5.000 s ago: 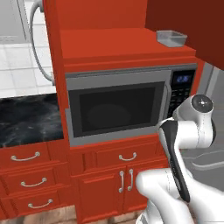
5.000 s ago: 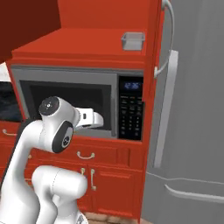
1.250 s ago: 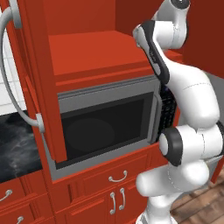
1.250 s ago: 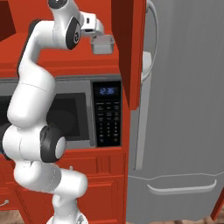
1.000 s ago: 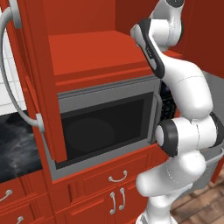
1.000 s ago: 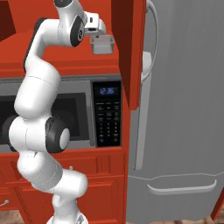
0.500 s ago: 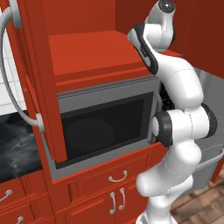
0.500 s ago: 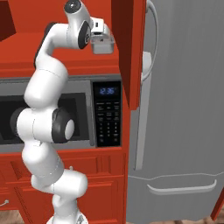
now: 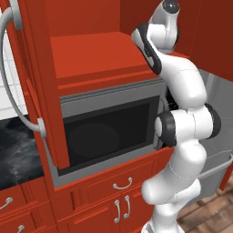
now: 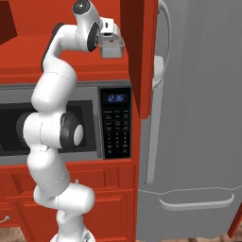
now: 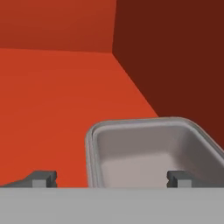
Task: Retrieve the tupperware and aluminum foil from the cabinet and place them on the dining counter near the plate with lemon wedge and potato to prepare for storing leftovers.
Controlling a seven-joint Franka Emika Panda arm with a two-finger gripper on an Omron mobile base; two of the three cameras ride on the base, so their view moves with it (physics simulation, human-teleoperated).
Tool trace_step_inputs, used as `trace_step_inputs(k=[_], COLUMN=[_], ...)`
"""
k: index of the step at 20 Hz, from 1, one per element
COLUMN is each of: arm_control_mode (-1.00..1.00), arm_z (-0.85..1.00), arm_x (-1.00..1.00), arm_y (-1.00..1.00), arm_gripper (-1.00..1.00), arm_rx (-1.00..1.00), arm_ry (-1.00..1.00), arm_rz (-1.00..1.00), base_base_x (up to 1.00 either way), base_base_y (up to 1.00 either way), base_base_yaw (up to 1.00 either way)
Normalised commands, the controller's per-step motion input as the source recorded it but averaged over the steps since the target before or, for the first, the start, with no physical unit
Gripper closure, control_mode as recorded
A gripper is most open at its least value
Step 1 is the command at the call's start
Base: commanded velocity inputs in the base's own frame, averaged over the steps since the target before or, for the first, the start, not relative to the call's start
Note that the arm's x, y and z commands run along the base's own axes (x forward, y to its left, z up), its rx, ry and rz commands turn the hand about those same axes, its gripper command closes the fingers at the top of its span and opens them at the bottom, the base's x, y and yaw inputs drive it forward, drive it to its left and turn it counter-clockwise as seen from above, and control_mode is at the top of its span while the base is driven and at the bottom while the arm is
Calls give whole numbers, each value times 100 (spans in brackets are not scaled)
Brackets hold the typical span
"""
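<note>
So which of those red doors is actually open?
Both tall cabinet doors above the microwave, swung out left and right; the low cupboard doors are shut.

The arm has straightened toward the tupperware [image 10: 112,48].

a grey microwave [image 9: 107,129] with a dark glass door is seen built into the red wall. a panel of buttons [image 10: 116,124] with a small blue clock is seen on its right side. under it, red drawers [image 9: 120,184] with silver handles are seen. a big grey fridge [image 10: 198,118] with a long handle is seen beside it. a black marble worktop [image 9: 18,152] and white wall tiles [image 9: 10,84] are seen at the left.
</note>
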Motion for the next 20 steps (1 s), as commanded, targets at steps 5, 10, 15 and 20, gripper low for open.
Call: trace_step_inputs(k=[5,10,15,20], arm_control_mode=[-100,-100,-100,-100], arm_z=[-25,-47,-61,-65], arm_x=[32,26,3,0], arm_y=[0,0,0,-14], arm_gripper=[-100,100,100,100], arm_rx=[0,0,0,0], arm_ry=[5,10,5,-3], arm_rz=[4,3,0,0], base_base_x=[0,0,0,0], base_base_y=[0,0,0,0], base_base_yaw=[0,0,0,0])
